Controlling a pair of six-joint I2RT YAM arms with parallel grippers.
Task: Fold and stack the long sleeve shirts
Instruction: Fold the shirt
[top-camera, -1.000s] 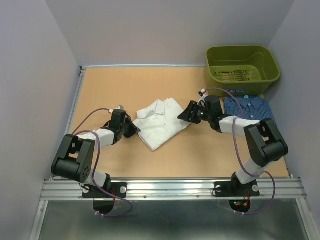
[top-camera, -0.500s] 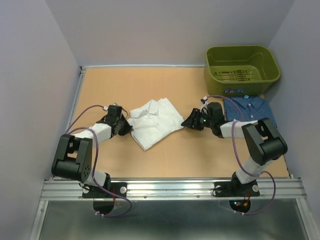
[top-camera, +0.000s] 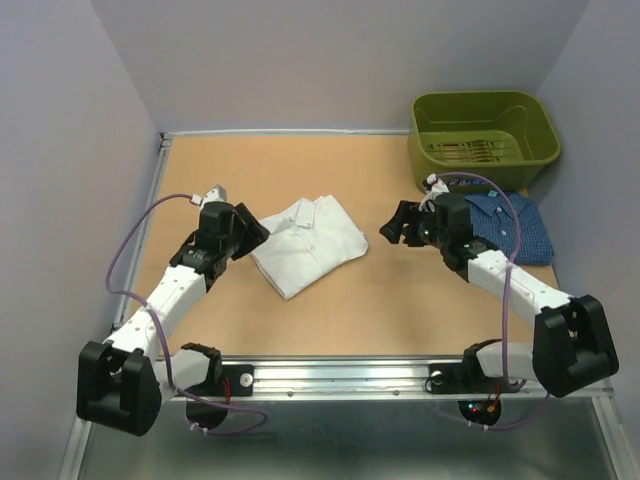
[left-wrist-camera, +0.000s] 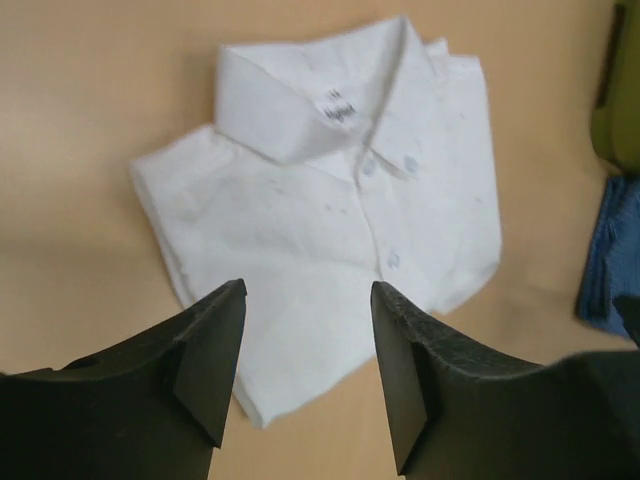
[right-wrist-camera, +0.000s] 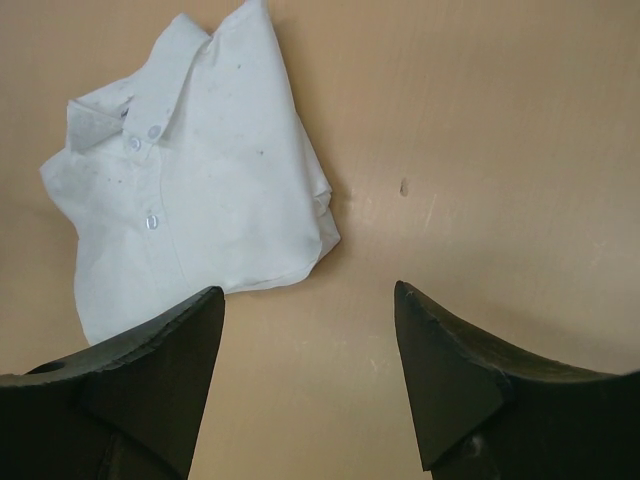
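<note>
In the middle of the tan tabletop lies the white collared cloth shirt, folded into a compact rectangle, button front up, collar toward the far side; we read its longer side as running on a slant, from near-left to far-right in the overhead view.

The left gripper hovers just beside the shirt's left edge, jaws parted and holding nothing; its wrist camera looks straight over the cloth between the two fingers. The right gripper stands a little off the shirt's right corner, likewise spread and empty, with bare table under it. So the white shirt lies between the two grippers, the left one nearer.

The dark blue patterned shirt lies flat at the right side of the table, behind the right gripper and partly hidden by that arm; we judge the right arm far better placed to reach it. Stacking turns on the stretch of table between the two shirts, which runs roughly left to right.

The olive-green plastic bin sits in the far right corner, just beyond the blue shirt; no cloth is in it, only thin lines on its floor that we cannot identify.
</note>
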